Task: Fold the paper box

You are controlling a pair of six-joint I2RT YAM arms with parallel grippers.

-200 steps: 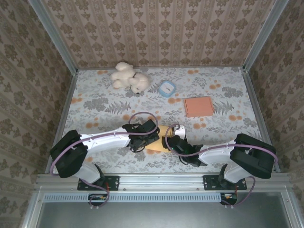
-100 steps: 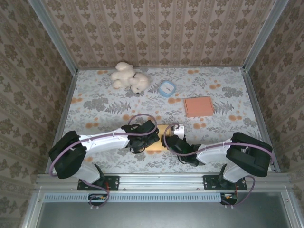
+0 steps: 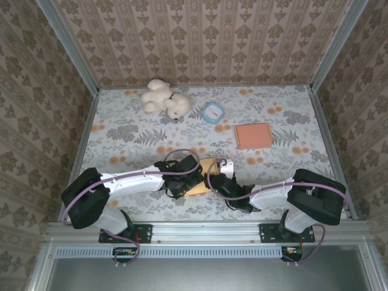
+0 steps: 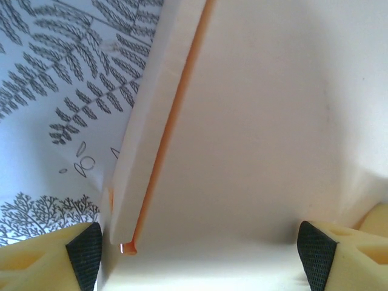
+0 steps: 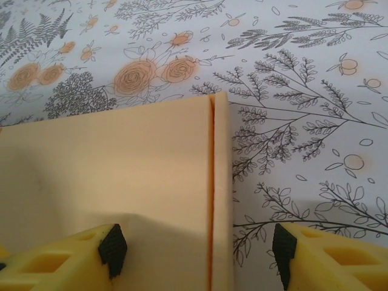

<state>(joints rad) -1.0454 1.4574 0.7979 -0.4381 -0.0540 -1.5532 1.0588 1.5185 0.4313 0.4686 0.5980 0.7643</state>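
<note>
The paper box (image 3: 204, 174) is a pale orange flat carton lying near the table's front edge, between my two grippers. My left gripper (image 3: 183, 177) covers its left side. In the left wrist view the box's broad panel (image 4: 260, 133) spans the gap between the wide-apart pads, and a folded flap edge (image 4: 154, 121) runs along the left; the left gripper (image 4: 200, 257) is open. My right gripper (image 3: 220, 182) is at the box's right side. It stands open (image 5: 199, 250), one pad (image 5: 113, 248) over the panel (image 5: 115, 182) and the other over the tablecloth, straddling the box's right edge (image 5: 221, 182).
A second flat orange box (image 3: 253, 135) lies at the right middle. A white teddy bear (image 3: 165, 100) and a small blue-rimmed round dish (image 3: 213, 113) sit near the back. Patterned walls close in the floral-cloth table (image 3: 121, 130).
The left jaws have narrowed a little. The left gripper has shifted a little over the box, and its visible part has shrunk and turned slightly.
</note>
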